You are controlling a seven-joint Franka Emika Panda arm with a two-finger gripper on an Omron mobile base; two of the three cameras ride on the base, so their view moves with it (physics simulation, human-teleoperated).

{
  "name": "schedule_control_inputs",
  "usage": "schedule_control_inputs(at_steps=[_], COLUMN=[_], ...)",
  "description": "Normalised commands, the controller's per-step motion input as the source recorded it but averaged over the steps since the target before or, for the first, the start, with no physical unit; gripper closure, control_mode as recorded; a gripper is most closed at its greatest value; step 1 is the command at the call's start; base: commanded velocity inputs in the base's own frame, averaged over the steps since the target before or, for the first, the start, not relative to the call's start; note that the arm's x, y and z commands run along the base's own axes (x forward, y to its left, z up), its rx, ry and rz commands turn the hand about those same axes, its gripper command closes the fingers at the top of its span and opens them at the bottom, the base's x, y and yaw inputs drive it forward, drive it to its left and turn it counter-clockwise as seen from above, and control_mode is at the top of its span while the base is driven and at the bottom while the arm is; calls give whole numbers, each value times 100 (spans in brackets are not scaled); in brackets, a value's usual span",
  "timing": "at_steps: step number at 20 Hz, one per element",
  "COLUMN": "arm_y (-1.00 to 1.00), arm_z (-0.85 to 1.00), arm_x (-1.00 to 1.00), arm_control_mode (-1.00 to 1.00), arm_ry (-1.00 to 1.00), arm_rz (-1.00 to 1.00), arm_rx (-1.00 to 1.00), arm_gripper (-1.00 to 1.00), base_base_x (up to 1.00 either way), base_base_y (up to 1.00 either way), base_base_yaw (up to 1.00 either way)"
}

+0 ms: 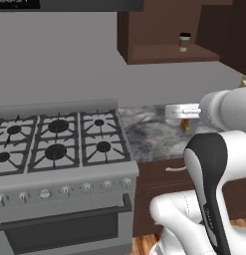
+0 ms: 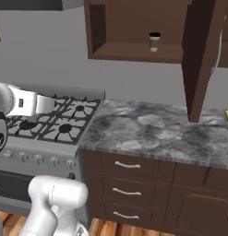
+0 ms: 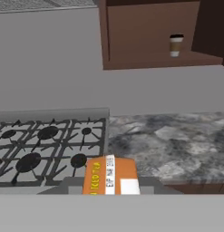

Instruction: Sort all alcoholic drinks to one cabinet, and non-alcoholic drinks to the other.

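The step in hand looks like carrying the second soft drink up to join the first. The open dark brown wooden wall cabinet with a single shelf board (image 2: 134, 50) hangs above the grey marbled stone bench (image 2: 152, 131), and the tan paper coffee cup with dark lid (image 2: 154, 41) already stands upright on that shelf, toward its right part. So the non-alcoholic side is half done, by my reading.

The claw (image 3: 111, 188) is closed narrow on the small orange iced tea carton with a white label strip (image 3: 111, 176), which sits right at the bottom of the hand view, out over the front edge of the range and bench. In the left base view a bit of orange shows just beyond the white hand, above the bench.

Next the carton has to go up and forward to shelf height, then in over the front lip of the board, and be set down upright beside the cup without knocking it.

The silver gas range with black burner grates (image 1: 60, 144) stands to the left of the bench. The tall dark brown swung-open cabinet door (image 2: 201, 60) hangs down at the right of the opening and narrows the approach from that side. The brown drawer fronts with silver handles (image 2: 127, 177) lie below the bench, out of the way.
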Motion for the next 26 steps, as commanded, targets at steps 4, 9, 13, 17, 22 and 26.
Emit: schedule_control_inputs(at_steps=[4, 9, 13, 17, 22, 26], arm_y=[0, 0, 0, 0, 0, 0], arm_z=[0, 0, 0, 0, 0, 0], arm_x=[0, 0, 0, 0, 0, 0], arm_control_mode=[100, 100, 100, 100, 100, 100], arm_ry=[0, 0, 0, 0, 0, 0], arm_rz=[0, 0, 0, 0, 0, 0], arm_rx=[0, 0, 0, 0, 0, 0], arm_gripper=[100, 100, 100, 100, 100, 100], base_base_x=[0, 0, 18, 39, 29, 23], base_base_y=[-49, -45, -31, -22, -29, -37], base_base_yaw=[2, 3, 4, 3, 1, 0])
